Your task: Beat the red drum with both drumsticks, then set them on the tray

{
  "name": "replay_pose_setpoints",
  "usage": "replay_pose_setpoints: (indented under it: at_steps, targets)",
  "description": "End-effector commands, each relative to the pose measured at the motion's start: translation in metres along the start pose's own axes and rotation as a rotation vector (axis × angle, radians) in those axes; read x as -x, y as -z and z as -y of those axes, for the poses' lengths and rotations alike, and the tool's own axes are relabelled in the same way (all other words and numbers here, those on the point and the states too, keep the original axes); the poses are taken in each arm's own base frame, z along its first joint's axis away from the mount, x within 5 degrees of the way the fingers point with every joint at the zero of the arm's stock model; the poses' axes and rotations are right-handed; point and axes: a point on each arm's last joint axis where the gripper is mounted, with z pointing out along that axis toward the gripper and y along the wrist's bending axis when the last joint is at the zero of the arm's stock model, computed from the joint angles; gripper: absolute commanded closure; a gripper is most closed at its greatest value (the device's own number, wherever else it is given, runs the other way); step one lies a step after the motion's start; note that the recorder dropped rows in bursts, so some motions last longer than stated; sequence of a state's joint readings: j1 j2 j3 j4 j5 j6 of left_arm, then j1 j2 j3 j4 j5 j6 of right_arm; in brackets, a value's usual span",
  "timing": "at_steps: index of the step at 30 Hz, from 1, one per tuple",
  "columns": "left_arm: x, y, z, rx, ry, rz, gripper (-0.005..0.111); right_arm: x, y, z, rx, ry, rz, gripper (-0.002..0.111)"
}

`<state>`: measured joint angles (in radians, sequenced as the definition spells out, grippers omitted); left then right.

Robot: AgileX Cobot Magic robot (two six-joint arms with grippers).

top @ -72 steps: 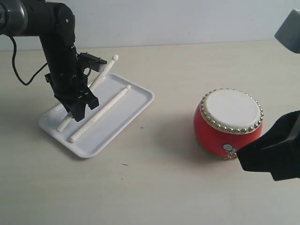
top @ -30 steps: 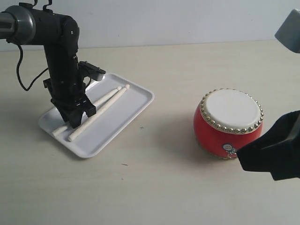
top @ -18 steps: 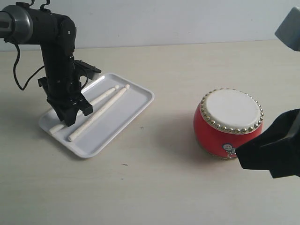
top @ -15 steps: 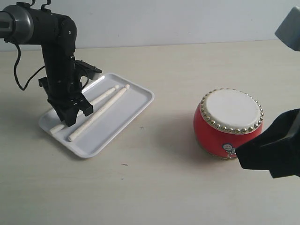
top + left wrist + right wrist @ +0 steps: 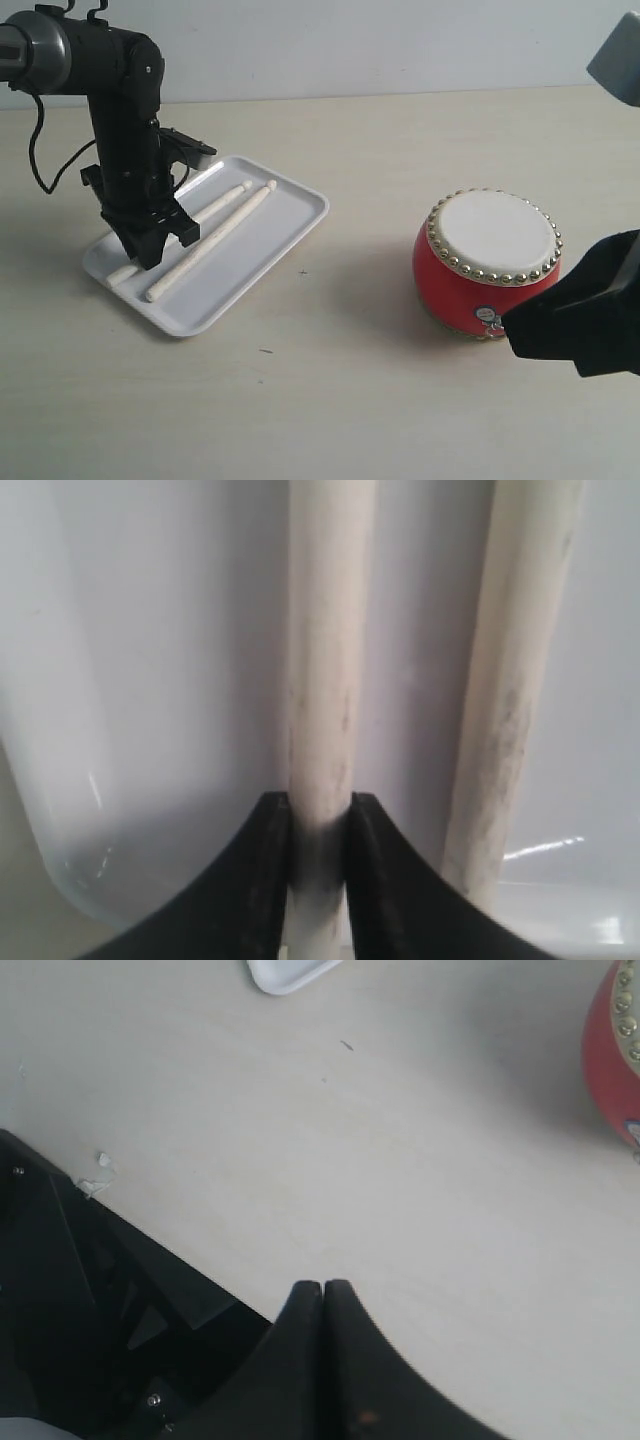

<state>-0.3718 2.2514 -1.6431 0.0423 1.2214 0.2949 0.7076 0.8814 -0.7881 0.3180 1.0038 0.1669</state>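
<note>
Two pale drumsticks (image 5: 215, 238) side by side in white tray (image 5: 258, 262), well apart from red drum (image 5: 487, 260). All on pale beige bench (image 5: 330, 385), plain light wall (image 5: 380, 40) behind. Left pincer (image 5: 320, 815) pointing down from upright arm, clamped on one drumstick (image 5: 322, 680). Right pincer (image 5: 323, 1290) pressed together, empty, high beside red drum.

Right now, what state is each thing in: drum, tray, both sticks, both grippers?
red drum, upright, untouched.
tray, flat, holding both sticks.
gripped drumstick, lying in tray, clamped by left gripper.
free drumstick, lying loose in tray.
left gripper, shut on gripped drumstick.
right gripper, shut, empty.
</note>
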Motion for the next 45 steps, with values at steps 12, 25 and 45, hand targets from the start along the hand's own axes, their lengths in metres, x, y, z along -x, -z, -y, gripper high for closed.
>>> replay_pose_setpoints:
  at_steps: [12, 25, 45]
  targets:
    - [0.003, 0.015, -0.001, 0.003, 0.063, 0.102, 0.107, 0.0, 0.001, 0.0, 0.0, 0.011, 0.018, 0.108]
    - [0.004, 0.014, -0.001, 0.005, 0.074, 0.109, 0.091, 0.0, 0.001, 0.0, 0.0, 0.011, 0.018, 0.108]
    - [-0.046, 0.088, 0.003, -0.089, 0.152, 0.272, 0.107, 0.015, 0.002, 0.0, 0.003, 0.031, 0.187, 0.108]
